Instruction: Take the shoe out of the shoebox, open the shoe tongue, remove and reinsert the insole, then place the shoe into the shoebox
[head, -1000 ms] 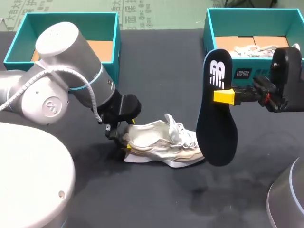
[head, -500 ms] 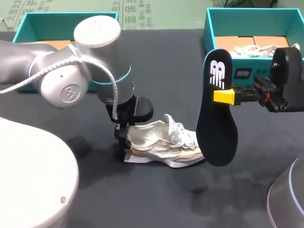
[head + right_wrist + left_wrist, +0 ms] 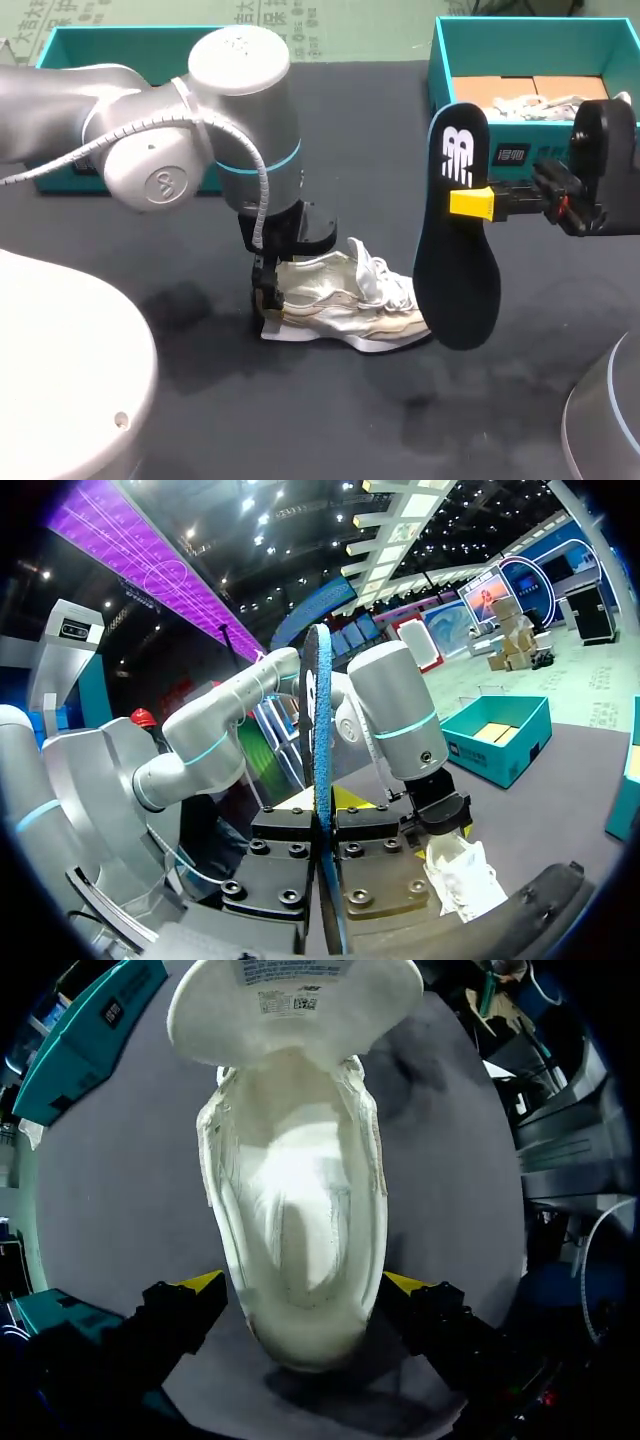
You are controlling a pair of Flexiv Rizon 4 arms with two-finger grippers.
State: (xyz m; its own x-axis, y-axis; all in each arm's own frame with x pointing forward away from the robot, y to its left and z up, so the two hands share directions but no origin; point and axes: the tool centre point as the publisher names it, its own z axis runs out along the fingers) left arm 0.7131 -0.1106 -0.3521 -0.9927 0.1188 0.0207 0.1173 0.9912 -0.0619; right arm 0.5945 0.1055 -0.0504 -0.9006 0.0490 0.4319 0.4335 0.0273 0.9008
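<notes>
While the left claw [image 3: 305,1282], its arm bent steeply down, clamps the heel of the one white shoe [image 3: 340,305] on the desk [image 3: 350,420], the right claw [image 3: 470,203] reaches in level and grips the single dark insole [image 3: 455,270] upright beside the shoe's toe. Two teal shoeboxes [image 3: 100,32] [image 3: 530,30] stand behind.

Upright insole [image 3: 455,250] bars the toe end of the shoe [image 3: 335,305].

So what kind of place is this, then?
Probably a robot test bench for shoe handling: a dark table with two teal shoeboxes, a white shoe lying on it, and an insole held up by the right gripper.
</notes>
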